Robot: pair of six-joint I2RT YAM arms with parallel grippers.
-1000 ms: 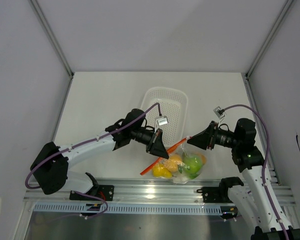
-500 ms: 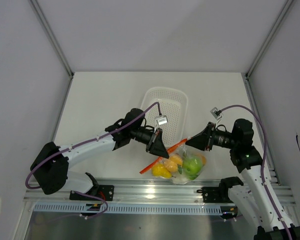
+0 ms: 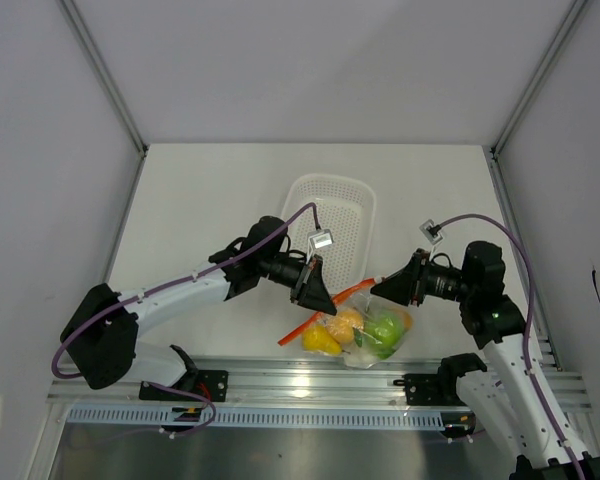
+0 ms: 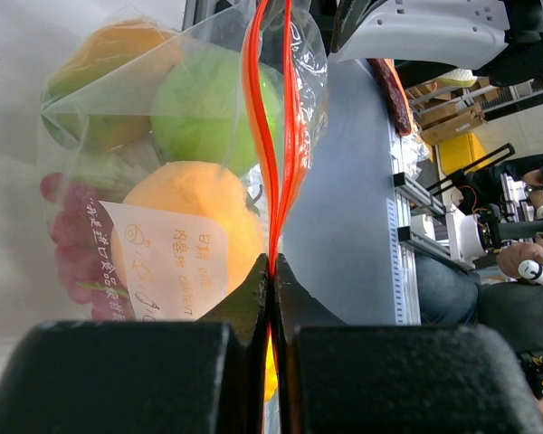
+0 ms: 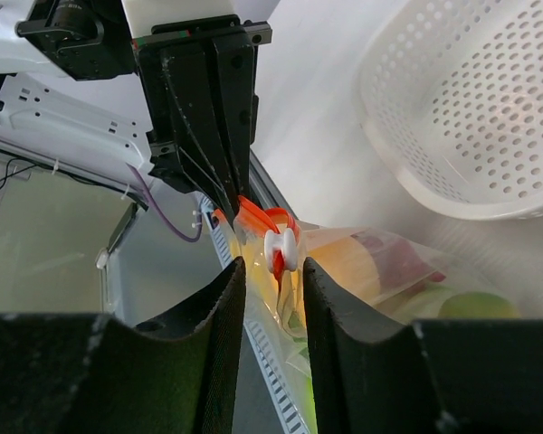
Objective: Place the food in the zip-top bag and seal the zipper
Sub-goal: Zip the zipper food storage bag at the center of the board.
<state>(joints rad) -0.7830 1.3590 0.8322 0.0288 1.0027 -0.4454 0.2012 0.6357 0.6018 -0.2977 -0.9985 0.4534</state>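
The clear zip-top bag (image 3: 365,335) is held up by its strip near the table's front edge. It holds a green apple (image 3: 384,328), orange and yellow fruits (image 3: 323,340) and red grapes (image 4: 61,237). My left gripper (image 3: 322,298) is shut on the orange-red zipper (image 3: 294,332) and pinches the strip (image 4: 273,181) between its fingertips. My right gripper (image 3: 377,287) is at the strip's other end. Its jaws stand narrowly apart, with the white slider (image 5: 281,249) between the fingertips (image 5: 231,289). I see a small gap on each side of it.
The white perforated basket (image 3: 330,205) stands just behind the bag and the two grippers. The metal rail (image 3: 310,385) with the arm bases runs along the near edge, right below the bag.
My right gripper has edged a little left and down towards the bag's strip. The bag has shifted slightly left. My left gripper keeps its hold.
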